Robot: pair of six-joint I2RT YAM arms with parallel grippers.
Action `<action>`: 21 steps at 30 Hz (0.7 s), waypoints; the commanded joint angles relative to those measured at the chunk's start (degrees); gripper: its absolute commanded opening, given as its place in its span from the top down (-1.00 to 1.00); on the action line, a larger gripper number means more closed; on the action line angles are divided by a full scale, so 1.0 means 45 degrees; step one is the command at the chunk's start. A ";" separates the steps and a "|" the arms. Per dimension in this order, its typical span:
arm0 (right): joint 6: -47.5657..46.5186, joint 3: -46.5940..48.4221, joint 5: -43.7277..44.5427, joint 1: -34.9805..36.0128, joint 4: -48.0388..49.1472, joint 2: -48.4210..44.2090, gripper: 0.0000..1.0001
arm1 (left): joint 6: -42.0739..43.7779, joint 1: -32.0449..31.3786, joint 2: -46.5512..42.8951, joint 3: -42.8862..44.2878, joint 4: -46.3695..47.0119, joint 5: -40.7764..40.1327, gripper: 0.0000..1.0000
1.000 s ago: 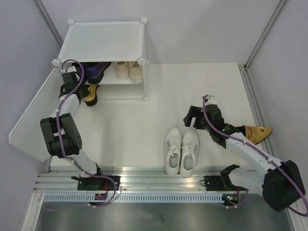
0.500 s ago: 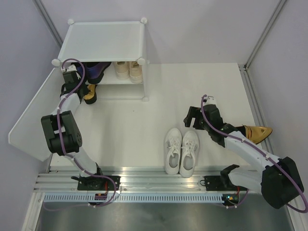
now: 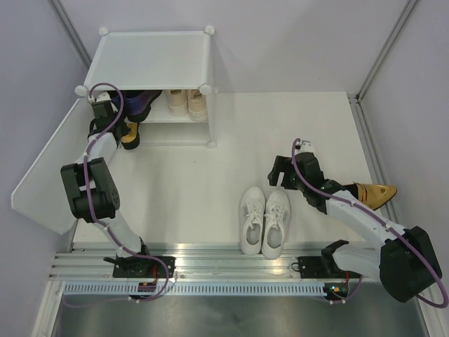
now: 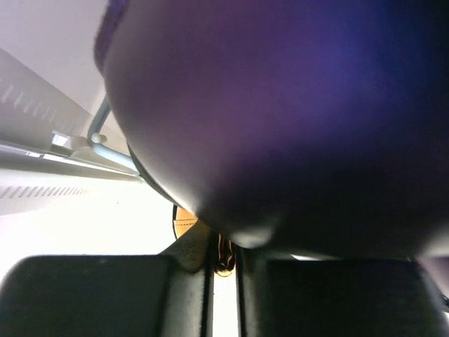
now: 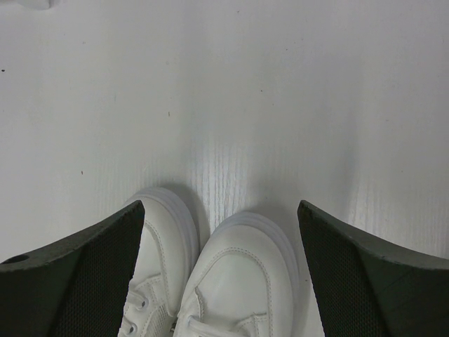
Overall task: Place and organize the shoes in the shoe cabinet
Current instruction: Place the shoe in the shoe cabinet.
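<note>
White sneakers (image 3: 265, 221): near centre, paired, well apart from the cabinet (image 3: 151, 60).
Right gripper (image 3: 280, 172): jaws wide open just beyond the toes; if you descend off-centre, you may shove both shoes.
Left gripper (image 3: 116, 128): closed, far left at the cabinet mouth, tight beside a purple loafer (image 4: 280, 105); you could dislodge it.
Writing: none readable.

A glossy purple loafer (image 4: 280, 105) filled the left wrist view, out of focus. White lace-up sneakers (image 5: 235, 281) ran off the right wrist view's bottom edge. The right arm (image 3: 351, 210) partly hid a metallic gold pointed heel (image 3: 375, 191).
</note>
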 commanded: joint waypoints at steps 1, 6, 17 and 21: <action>-0.0241 0.0288 0.0278 -0.0088 0.0345 0.0030 -0.86 | -0.0436 0.0112 0.0671 0.0589 0.1167 -0.1075 0.67; -0.0222 0.0308 0.0259 -0.0069 0.0345 0.0070 -0.86 | -0.0397 0.0112 0.0534 0.0316 0.1128 -0.0880 0.22; -0.0202 0.0210 0.0103 -0.0069 0.0364 -0.0223 -0.86 | -0.0573 0.0112 -0.0285 -0.1423 0.1734 0.0155 -0.11; -0.0182 0.0132 0.0025 -0.0050 0.0344 -0.0438 -0.85 | -0.0437 0.0112 -0.0852 -0.1696 0.1734 0.0370 -0.21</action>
